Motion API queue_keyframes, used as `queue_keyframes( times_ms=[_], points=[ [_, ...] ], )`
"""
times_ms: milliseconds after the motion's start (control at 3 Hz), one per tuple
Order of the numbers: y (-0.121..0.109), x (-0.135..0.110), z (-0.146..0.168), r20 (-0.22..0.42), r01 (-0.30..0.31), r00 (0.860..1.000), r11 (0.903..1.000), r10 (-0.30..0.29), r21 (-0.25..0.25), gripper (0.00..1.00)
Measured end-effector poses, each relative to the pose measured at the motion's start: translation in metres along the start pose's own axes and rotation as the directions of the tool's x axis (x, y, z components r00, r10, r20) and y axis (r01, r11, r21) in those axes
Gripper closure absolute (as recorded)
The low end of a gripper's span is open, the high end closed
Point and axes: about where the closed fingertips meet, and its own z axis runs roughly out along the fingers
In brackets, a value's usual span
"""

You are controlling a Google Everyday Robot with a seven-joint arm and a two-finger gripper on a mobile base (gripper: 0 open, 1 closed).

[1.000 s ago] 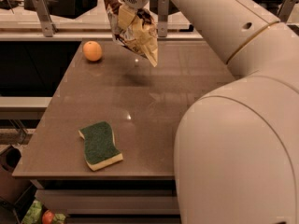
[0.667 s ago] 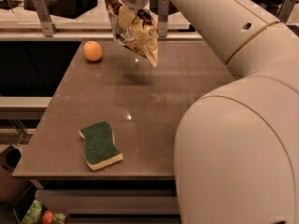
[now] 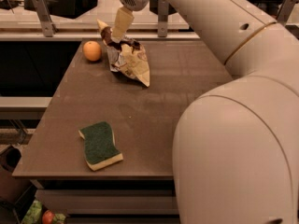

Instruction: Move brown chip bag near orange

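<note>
The brown chip bag [image 3: 130, 59] is crinkled, with a dark top and pale yellow lower tip, and its lower end rests on the far part of the brown table [image 3: 154, 120]. My gripper [image 3: 115, 35] comes down from the top of the view and is open above the bag's upper end. One pale finger [image 3: 122, 23] shows above the bag. The orange [image 3: 92, 51] sits on the table just left of the bag, a small gap apart from it.
A green-and-yellow sponge [image 3: 99, 145] lies near the table's front left. My large white arm [image 3: 233, 125] fills the right side of the view. Metal rails and posts [image 3: 42, 14] run behind the table. A small red fruit [image 3: 48, 217] lies on the floor below.
The gripper has opened and let the bag fall from above the table down onto it, slightly to the left, closer to the orange. The orange and sponge have not moved.
</note>
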Motion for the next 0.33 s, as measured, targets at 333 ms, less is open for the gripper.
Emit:
queue_keyframes(
  times_ms=[333],
  points=[
    [0.0001, 0.0, 0.0001, 0.0, 0.0, 1.0, 1.0, 0.0, 0.0, 0.0]
  ],
)
